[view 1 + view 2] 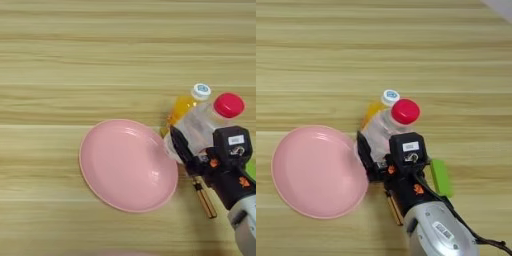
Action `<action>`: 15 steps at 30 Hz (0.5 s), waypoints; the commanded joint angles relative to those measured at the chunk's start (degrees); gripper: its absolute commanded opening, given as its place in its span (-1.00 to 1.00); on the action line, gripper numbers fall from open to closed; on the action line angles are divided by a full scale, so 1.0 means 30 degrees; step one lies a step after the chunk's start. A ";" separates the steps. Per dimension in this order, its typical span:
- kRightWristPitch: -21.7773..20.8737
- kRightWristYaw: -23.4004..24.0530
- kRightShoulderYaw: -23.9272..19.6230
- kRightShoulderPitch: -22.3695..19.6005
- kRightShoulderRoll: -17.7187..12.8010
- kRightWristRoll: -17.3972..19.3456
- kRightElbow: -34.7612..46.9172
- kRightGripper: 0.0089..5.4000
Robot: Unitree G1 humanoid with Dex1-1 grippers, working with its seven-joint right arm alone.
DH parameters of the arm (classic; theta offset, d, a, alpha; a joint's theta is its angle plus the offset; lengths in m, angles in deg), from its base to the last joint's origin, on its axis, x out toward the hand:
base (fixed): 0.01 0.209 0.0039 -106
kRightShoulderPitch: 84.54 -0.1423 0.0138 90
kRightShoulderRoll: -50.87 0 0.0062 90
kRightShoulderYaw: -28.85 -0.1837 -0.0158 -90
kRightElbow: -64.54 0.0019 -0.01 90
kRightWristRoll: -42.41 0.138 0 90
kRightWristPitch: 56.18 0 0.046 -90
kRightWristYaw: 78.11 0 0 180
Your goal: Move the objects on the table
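1. One black finger of the right end effector (375, 152) is seen at the left side of the lower body of the clear bottle (200, 127), the other is hidden; whether they press it cannot be told.
2. Bottle's long axis runs from its base at 7 o'clock to the red cap (405, 111) at 1 o'clock; it is judged tilted, not upright.
3. An orange bottle (181, 109) with a white cap stands touching it at 11 o'clock.
4. Screwdriver (205, 199) lies on the tabletop (60, 65) under the wrist, at 5 o'clock from the pink plate (127, 165).
5. A green block (440, 177) lies at 3 o'clock of the wrist.
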 commanded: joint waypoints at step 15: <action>-0.1640 0.1041 0.5934 -0.2500 0.0055 -0.2804 -0.1876 0.19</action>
